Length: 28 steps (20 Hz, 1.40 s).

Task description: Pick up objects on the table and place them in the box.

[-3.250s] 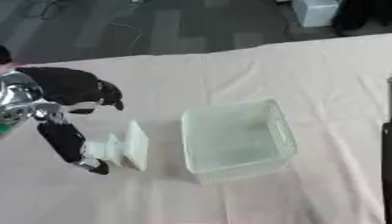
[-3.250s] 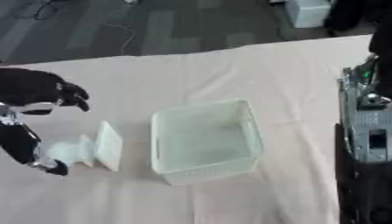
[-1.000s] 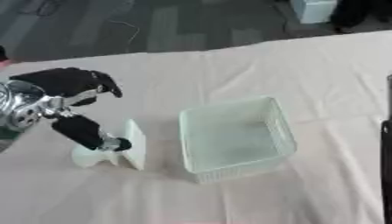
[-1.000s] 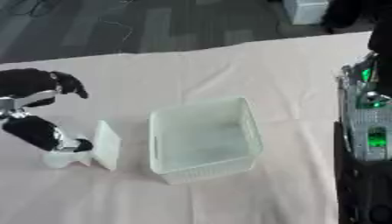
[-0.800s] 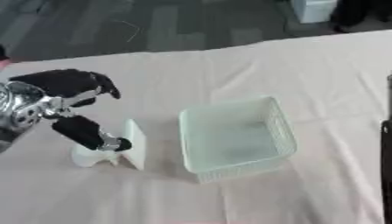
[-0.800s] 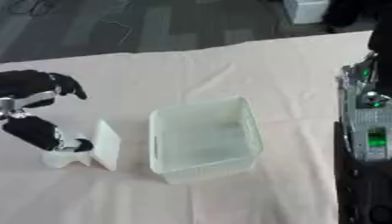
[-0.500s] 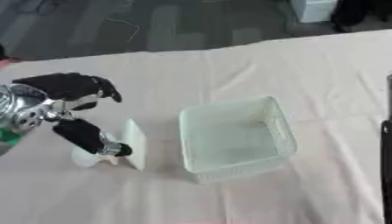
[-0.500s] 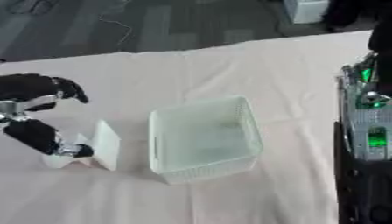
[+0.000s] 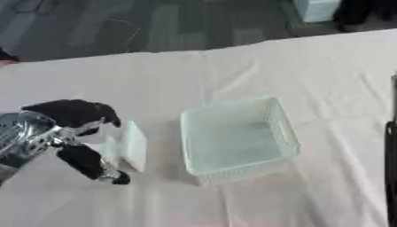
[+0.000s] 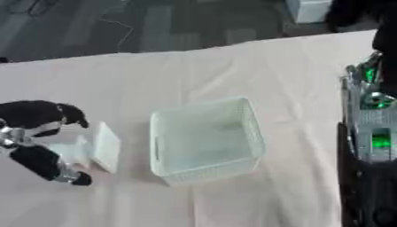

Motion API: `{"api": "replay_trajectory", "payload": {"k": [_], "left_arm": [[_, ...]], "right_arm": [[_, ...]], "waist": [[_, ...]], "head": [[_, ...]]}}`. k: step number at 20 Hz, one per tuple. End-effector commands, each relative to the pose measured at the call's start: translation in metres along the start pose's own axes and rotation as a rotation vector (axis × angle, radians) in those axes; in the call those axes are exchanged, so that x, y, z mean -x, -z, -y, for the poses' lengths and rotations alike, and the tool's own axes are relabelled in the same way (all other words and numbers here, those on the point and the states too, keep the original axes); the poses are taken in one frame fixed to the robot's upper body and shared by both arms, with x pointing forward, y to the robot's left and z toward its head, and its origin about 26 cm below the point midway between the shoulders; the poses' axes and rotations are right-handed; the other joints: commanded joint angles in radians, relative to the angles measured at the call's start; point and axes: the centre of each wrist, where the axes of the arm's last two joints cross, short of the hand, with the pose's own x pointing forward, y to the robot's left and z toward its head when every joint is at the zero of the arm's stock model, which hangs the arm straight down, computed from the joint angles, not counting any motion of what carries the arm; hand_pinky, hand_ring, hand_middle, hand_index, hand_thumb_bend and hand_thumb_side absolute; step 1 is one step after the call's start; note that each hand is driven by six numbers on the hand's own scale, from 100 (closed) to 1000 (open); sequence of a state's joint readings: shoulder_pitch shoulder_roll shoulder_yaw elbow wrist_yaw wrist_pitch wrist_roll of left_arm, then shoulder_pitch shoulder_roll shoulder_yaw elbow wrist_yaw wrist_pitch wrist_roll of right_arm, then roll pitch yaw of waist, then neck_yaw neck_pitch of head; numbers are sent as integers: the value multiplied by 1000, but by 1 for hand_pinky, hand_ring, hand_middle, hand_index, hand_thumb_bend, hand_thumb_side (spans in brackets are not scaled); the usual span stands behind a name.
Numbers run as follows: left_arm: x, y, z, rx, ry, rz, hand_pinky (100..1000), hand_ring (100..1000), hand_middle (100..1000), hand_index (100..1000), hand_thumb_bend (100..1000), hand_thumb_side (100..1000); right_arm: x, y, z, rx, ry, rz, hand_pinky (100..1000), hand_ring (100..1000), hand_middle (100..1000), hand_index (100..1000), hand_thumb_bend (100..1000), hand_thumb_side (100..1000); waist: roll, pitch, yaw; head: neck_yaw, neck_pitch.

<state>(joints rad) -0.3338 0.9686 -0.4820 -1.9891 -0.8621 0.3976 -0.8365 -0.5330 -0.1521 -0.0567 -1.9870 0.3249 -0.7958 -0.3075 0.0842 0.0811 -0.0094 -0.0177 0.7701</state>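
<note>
A white object point(image 9: 130, 146), a flat plate standing on edge with a small block on its left side, rests on the table left of the box. The box point(image 9: 236, 139) is a translucent white basket at the table's middle with nothing inside. My left hand point(image 9: 66, 116) comes in from the left and straddles the object. Its curved fingers point(image 9: 105, 116) are by the plate's far end and its thumb point(image 9: 97, 165) by the near end. I cannot tell whether they touch it. My right hand shows in part at the right edge of the right eye view.
A pale cloth point(image 9: 232, 66) covers the table. My right arm point(image 10: 372, 133), silver and black with green lights, runs along the right edge of the right eye view. Dark floor point(image 9: 155, 22) lies beyond the far table edge.
My left hand has lowered: the fingers came down to the plate's far end and the thumb slid past its near end. The object and the box stayed put.
</note>
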Motion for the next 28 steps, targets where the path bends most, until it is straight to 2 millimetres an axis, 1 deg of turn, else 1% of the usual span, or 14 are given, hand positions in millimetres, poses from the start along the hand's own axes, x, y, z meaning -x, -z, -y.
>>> {"api": "replay_trajectory", "payload": {"k": [1, 5, 7, 10, 17, 20, 25, 28], "left_arm": [[11, -7, -1, 58, -31, -117, 1000, 921, 926, 912, 694, 697], [13, -6, 8, 82, -35, -142, 1000, 925, 929, 913, 702, 701], [15, -1, 16, 115, -52, -155, 1000, 926, 928, 914, 710, 707], [17, 7, 26, 155, -65, -164, 1000, 927, 930, 916, 713, 715], [12, 15, 34, 195, -75, -124, 1000, 921, 928, 918, 697, 731], [12, 14, 33, 191, -76, -117, 1000, 920, 928, 918, 688, 732], [14, -3, 11, 127, -96, -111, 1000, 917, 925, 920, 667, 735], [18, -10, -1, 99, -121, -124, 1000, 915, 923, 918, 651, 734]], "right_arm": [[0, 10, 0, 3, 7, 38, 470, 312, 304, 461, 100, 926], [0, 10, 1, -1, 4, 37, 469, 312, 303, 462, 100, 925], [0, 10, 1, 0, 4, 36, 469, 311, 304, 462, 100, 925], [0, 10, 1, 0, 4, 36, 468, 312, 304, 462, 100, 925], [0, 10, 1, -3, 4, 36, 468, 311, 303, 461, 100, 925], [0, 10, 1, -2, 4, 35, 468, 311, 303, 462, 100, 925], [0, 10, 2, -5, 4, 32, 468, 311, 304, 462, 100, 925], [0, 9, 1, -4, 5, 32, 468, 311, 304, 462, 100, 925]], "waist": [[-4, -9, 4], [-6, -9, 7], [-7, -9, 8], [-9, -8, 8], [-10, -7, 8], [-11, -7, 8], [-9, -9, 8], [-7, -10, 8]], "head": [[2, 0], [13, 0], [25, 0], [31, 0], [34, 0], [33, 0], [36, 0], [38, 0]]}}
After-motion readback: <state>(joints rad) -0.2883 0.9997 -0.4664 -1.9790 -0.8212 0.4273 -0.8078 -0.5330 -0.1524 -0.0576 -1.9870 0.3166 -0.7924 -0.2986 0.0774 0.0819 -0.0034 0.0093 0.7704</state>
